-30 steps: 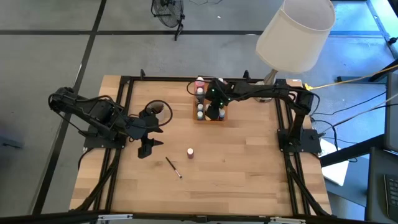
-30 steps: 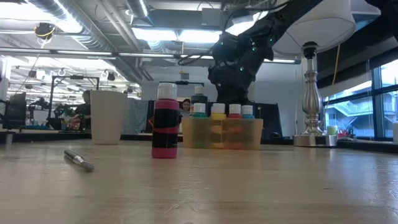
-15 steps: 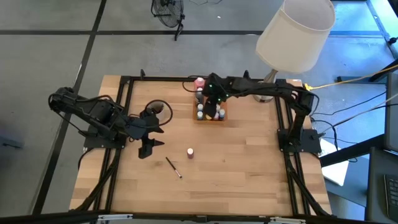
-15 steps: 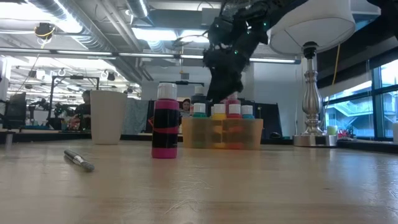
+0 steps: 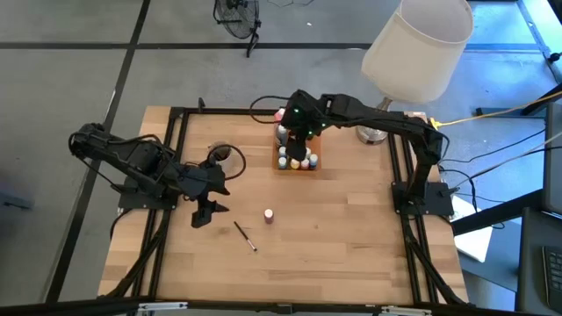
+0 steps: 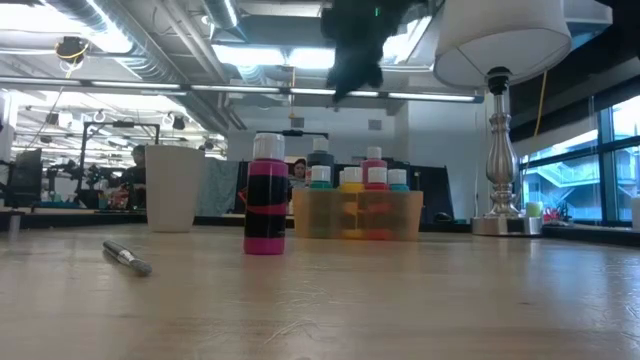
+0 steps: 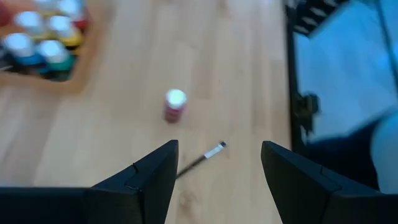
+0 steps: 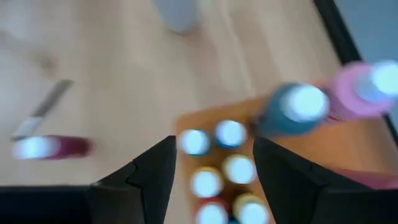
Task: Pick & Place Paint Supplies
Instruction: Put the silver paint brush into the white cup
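Note:
My right gripper hangs open above the orange tray, clear of the bottles standing in it; in the low view it shows high up. Small capped bottles, a taller dark bottle and a pink one stand in the tray. A pink bottle with a white cap stands upright on the table's middle. A thin dark brush lies flat just nearer. My left gripper waits open above the table's left part, aimed at that bottle and the brush.
A white cup stands left of the tray, close to my left arm. A lamp with a big white shade and a metal base stands at the far right corner. Black frame rails run along the table's sides.
My right gripper has risen straight up from among the bottles in the tray and now hangs well above them. A pink-red bottle it stood over now shows upright in the tray. The bottle and brush on the table have kept still.

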